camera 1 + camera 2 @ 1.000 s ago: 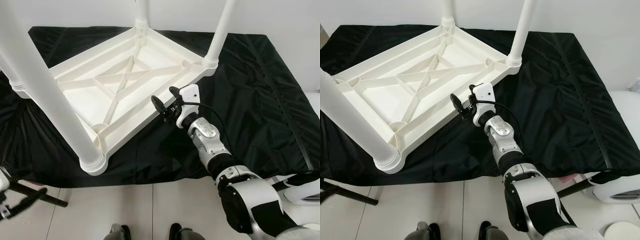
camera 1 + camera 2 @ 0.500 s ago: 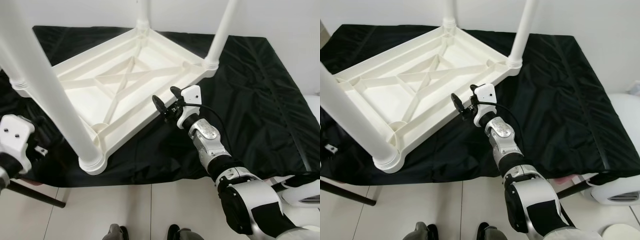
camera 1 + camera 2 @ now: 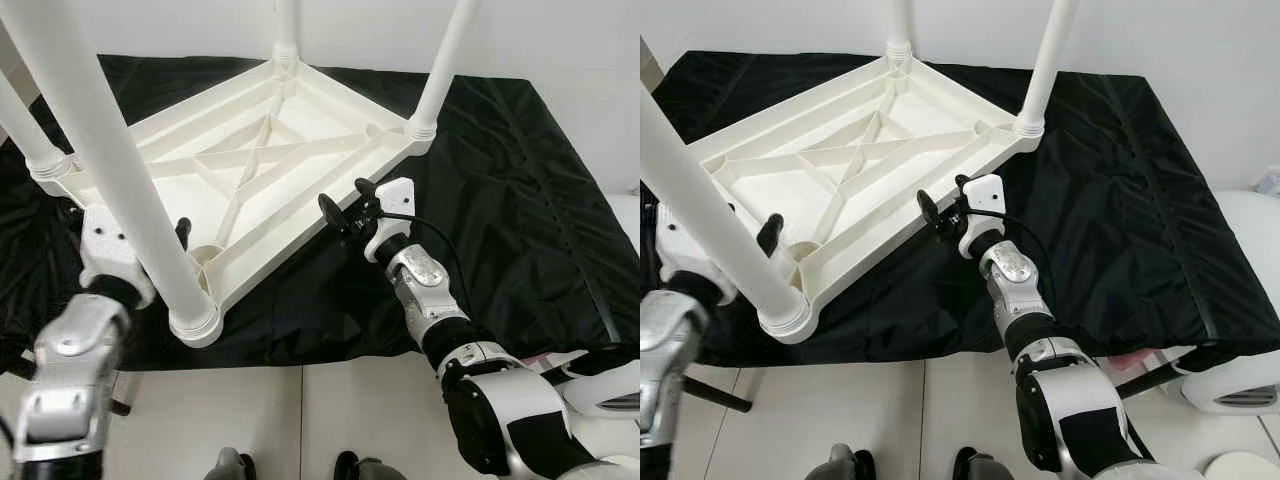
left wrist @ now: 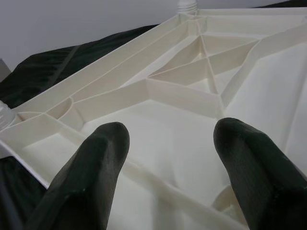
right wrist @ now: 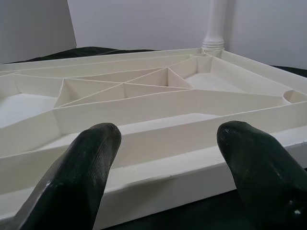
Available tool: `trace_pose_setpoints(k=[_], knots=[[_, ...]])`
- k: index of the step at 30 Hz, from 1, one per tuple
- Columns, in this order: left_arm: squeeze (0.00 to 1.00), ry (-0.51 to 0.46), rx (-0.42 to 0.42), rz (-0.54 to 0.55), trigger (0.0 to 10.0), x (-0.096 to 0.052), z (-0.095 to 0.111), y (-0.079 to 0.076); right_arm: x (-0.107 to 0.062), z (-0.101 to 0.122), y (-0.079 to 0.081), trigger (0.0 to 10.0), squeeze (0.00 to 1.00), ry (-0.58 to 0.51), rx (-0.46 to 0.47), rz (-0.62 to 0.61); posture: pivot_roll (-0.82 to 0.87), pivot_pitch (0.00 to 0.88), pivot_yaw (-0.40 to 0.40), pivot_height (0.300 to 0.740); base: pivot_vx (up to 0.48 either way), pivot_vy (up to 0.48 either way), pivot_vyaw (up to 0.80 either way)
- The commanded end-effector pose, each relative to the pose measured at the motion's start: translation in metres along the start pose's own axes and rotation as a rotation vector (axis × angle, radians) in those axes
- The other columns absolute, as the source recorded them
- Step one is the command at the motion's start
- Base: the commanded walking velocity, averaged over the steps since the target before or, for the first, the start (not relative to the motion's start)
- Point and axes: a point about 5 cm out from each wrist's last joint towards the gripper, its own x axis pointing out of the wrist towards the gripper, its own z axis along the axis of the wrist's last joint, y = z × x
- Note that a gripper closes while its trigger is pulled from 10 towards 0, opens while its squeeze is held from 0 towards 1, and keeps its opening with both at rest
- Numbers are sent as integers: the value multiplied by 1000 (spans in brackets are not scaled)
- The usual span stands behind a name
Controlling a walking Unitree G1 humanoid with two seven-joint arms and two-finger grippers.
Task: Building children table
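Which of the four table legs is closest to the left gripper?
The near-left leg, the big one rising in the foreground. The left gripper sits right beside its base at the table corner; the other three legs stand farther off.

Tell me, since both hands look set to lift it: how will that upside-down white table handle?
The table looks like hollow ribbed plastic, so probably stiff and light for its size. Its legs stand tall, so it may tip if raised unevenly. The black cloth looks slick, so a push might slide it.

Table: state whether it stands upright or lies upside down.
Upside down. The table rests top-down on the black cloth, ribbed underside showing, legs pointing upward.
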Motion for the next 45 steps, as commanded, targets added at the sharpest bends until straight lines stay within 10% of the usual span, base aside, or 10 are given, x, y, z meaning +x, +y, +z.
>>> trace_pose_setpoints(k=[1, 16, 26, 45], knots=[[0, 12, 21, 21, 10000, 1, 2, -7, -5, -4, -2, 10000, 0, 2, 2, -16, 100, 180, -23, 740, 0, 0, 0], [0, 63, -56, 45, 10000, 30, 18, -65, -20, 3, -13, 10000, 0, -69, -45, -177, 74, 186, -11, 740, 0, 0, 0], [0, 65, -81, 22, 10000, 39, 33, -87, -74, 4, -4, 10000, 0, -96, -51, -392, 40, 192, 11, 740, 0, 0, 0], [0, 24, -146, -137, 10000, 59, 60, -133, -138, 34, 42, 10000, 0, -46, 43, -179, -40, 213, 67, 740, 0, 0, 0]])
